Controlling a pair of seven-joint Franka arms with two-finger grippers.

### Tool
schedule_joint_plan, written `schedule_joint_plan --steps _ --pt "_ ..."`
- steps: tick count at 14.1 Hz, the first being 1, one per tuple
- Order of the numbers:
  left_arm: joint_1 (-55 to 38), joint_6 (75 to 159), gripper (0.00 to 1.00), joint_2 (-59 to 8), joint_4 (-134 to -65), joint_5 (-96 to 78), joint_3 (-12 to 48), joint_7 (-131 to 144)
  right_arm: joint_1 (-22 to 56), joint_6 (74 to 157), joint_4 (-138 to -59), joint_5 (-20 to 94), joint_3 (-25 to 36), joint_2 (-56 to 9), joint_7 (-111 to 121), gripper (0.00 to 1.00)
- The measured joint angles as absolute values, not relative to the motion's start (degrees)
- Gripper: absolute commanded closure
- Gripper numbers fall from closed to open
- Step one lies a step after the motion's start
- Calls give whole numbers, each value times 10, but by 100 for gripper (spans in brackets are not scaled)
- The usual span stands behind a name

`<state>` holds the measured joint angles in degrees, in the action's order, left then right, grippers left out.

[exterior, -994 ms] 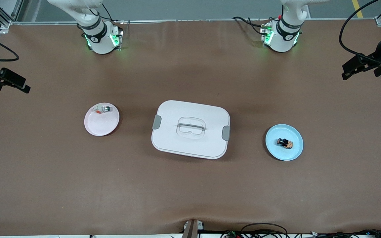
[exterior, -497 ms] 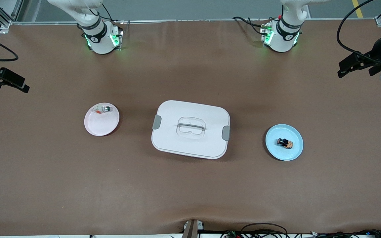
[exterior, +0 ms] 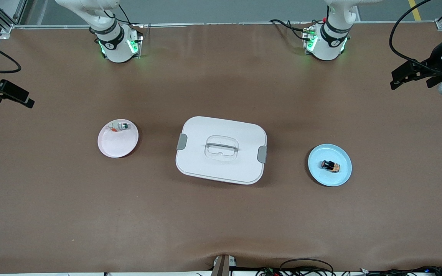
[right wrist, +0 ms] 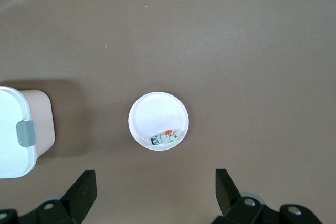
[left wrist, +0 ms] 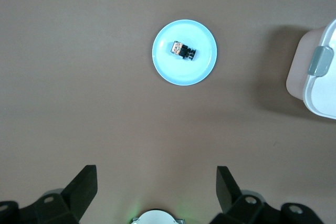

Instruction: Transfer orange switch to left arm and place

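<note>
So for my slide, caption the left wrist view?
Open left gripper high over blue plate holding black switch.

The box (left wrist: 318, 72) is cut off at both wrist views' edges.

You had a pink plate (exterior: 117, 138) toward the right arm's end of the brown table (exterior: 221, 222), with a whitish-silver, green-tipped switch (exterior: 121, 126) lying at its rim. A blue plate (exterior: 329, 165) sat toward the left arm's end.
</note>
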<state>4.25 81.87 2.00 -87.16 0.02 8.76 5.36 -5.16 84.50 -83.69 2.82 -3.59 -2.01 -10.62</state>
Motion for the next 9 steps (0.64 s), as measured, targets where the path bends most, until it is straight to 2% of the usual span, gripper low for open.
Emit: schedule_joint_plan --steps 9 --pt "43 820 0 20 -869 0 88 44 -52 843 -837 28 -35 -20 -91 0"
